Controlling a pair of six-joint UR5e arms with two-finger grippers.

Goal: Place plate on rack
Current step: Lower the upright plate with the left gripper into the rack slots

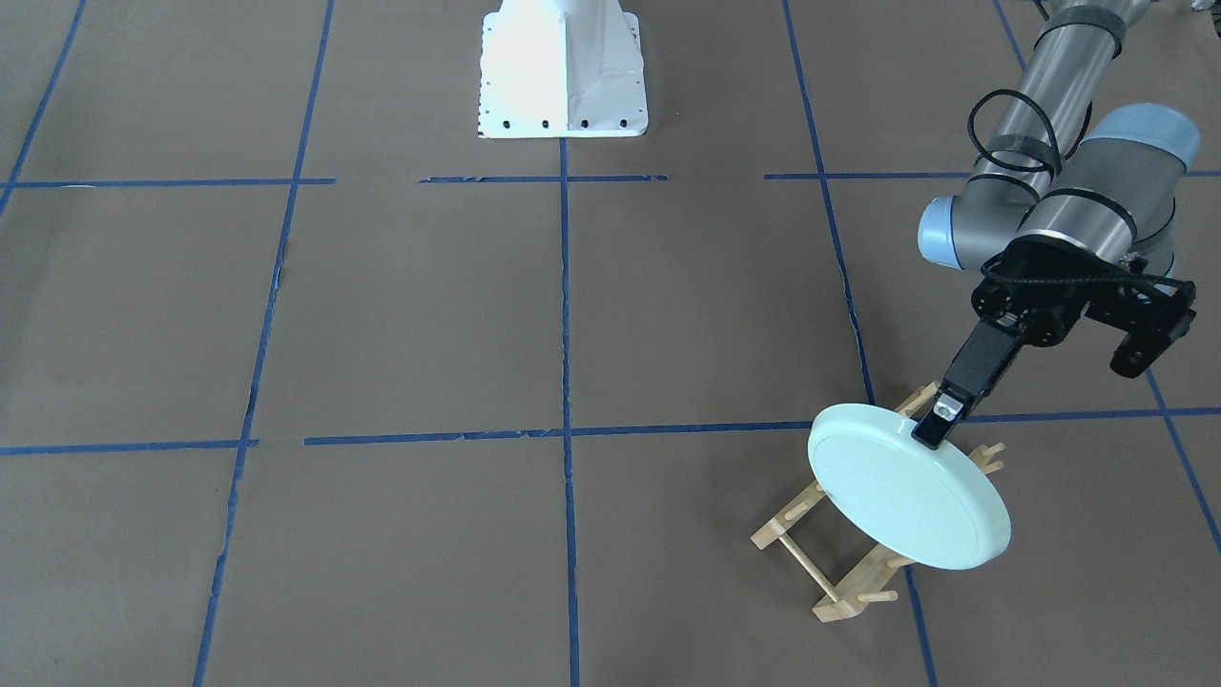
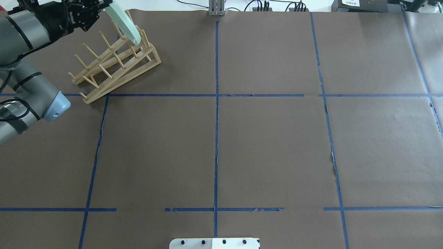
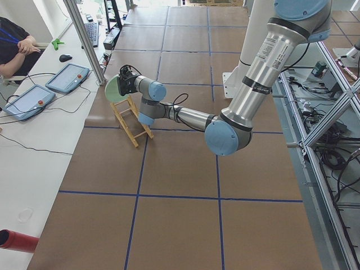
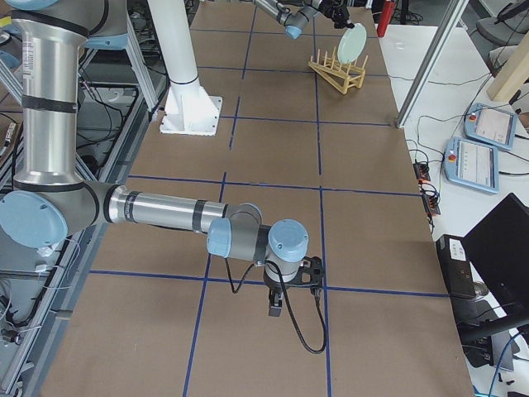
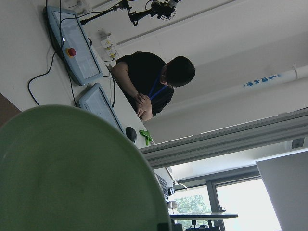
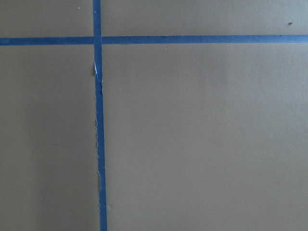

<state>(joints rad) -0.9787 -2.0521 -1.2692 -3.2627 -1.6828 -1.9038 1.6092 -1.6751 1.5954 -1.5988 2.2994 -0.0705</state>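
Observation:
The pale mint-green plate [image 1: 906, 491] stands tilted on its edge over the far end of the small wooden rack [image 1: 828, 584], its lower rim down among the pegs. My left gripper [image 1: 937, 427] is shut on the plate's upper rim; one black finger lies on the pale underside and the other is hidden behind the plate. From overhead the plate [image 2: 123, 21] is edge-on above the rack [image 2: 114, 64]. The plate fills the lower left of the left wrist view [image 5: 72, 168]. My right gripper [image 4: 281, 291] points down at the table far from the rack; I cannot tell whether it is open or shut.
Brown paper with blue tape lines covers the table [image 2: 270, 138]. The robot's white base [image 1: 563, 72] stands at the middle of its side. An operator [image 3: 17, 48] sits at a side desk with tablets [image 3: 67, 77] just beyond the rack. The right wrist view shows only table paper [image 6: 192, 144].

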